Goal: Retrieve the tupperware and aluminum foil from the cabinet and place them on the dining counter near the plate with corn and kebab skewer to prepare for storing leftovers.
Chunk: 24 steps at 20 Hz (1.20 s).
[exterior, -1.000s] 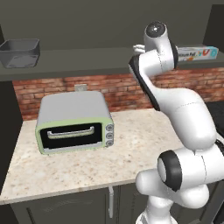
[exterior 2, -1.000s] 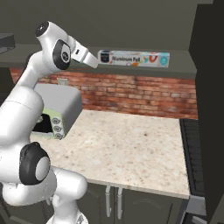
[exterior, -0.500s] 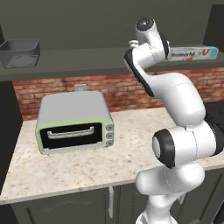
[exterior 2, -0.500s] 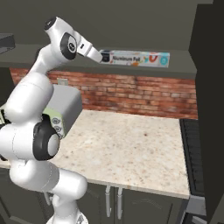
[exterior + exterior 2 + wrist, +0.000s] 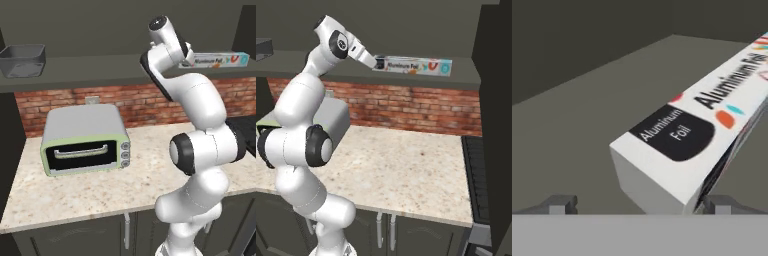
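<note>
Arm raised to the cabinet (image 5: pixel 466 75) shelf. Gripper (image 5: pixel 377 63) spread wide at the near end of the aluminum foil (image 5: pixel 415 65), gripping nothing, carton end between fingertips (image 5: pixel 561 204), toward 12 o'clock.

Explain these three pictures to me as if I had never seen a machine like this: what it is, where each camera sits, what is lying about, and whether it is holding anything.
The white jointed arm with dark joints is a robot standing in a rendered kitchen. Two pictures come from cameras on its base, behind it to the left and to the right; the third looks out from its hand.

On the beige speckled counter in front of the brick wall stands a pale green toaster oven. Above it runs the dark shelf of the wall cabinet. A dark grey plastic tub sits at its left end. A long white aluminum foil carton lies further right.

The two-finger gripper is open, with one fingertip on each side of the carton's near end. It holds nothing yet.
</note>
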### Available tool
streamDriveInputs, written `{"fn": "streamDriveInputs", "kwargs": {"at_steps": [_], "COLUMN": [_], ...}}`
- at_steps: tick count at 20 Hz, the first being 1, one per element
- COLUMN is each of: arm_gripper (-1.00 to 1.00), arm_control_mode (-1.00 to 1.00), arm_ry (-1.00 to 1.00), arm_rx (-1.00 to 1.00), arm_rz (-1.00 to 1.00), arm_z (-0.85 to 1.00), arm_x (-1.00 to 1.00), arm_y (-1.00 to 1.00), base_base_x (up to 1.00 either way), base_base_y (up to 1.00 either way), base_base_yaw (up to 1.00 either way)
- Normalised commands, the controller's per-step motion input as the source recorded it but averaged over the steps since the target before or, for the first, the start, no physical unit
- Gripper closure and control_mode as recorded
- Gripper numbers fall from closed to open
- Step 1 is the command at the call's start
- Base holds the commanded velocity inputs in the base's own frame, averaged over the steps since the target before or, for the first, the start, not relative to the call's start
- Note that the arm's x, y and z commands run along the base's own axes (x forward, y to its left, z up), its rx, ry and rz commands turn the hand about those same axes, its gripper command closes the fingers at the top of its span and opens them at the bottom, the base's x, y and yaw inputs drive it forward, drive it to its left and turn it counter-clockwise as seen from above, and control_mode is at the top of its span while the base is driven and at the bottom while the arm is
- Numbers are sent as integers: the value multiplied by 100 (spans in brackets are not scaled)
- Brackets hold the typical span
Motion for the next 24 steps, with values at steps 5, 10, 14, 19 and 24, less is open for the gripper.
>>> {"fn": "streamDriveInputs", "kwargs": {"at_steps": [5, 10, 14, 19, 24], "arm_gripper": [-100, -100, -100, -100, 100], "arm_control_mode": [-100, -100, -100, -100, -100], "arm_ry": [0, 0, -3, -6, -4], "arm_rx": [0, 0, 0, 2, 2], "arm_rz": [-19, -18, -13, -10, 0], "arm_z": [-17, -25, -41, -49, -31], "arm_x": [7, 11, 1, 2, 0], "arm_y": [-50, -57, -72, -80, -32], "base_base_x": [0, 0, 0, 0, 0], "base_base_y": [0, 0, 0, 0, 0], "base_base_yaw": [0, 0, 0, 0, 0]}}
